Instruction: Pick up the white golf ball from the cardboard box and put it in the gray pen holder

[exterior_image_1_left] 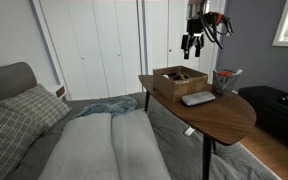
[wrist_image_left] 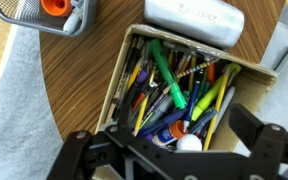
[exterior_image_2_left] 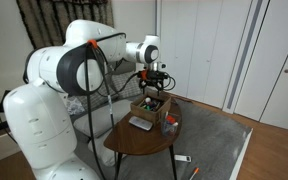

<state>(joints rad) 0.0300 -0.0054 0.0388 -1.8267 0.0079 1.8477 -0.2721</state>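
The cardboard box (wrist_image_left: 117,75) stands on the round wooden table (exterior_image_1_left: 219,115) and is full of pens and markers. The white golf ball (wrist_image_left: 189,143) lies among them at the box's near end, next to an orange-capped stick. My gripper (wrist_image_left: 164,132) is open and empty, hovering above the box with the ball between and below its fingers. In both exterior views the gripper (exterior_image_1_left: 192,45) (exterior_image_2_left: 152,86) hangs well above the box (exterior_image_1_left: 179,78) (exterior_image_2_left: 149,105). The gray pen holder (wrist_image_left: 49,15) (exterior_image_1_left: 224,80) (exterior_image_2_left: 170,124) stands beside the box, holding reddish pens.
A flat gray slab (wrist_image_left: 194,20) (exterior_image_1_left: 197,98) lies on the table next to the box. A bed with pillows (exterior_image_1_left: 29,110) is beside the table, a dark cabinet (exterior_image_1_left: 274,105) behind it. Small items lie on the floor (exterior_image_2_left: 184,160).
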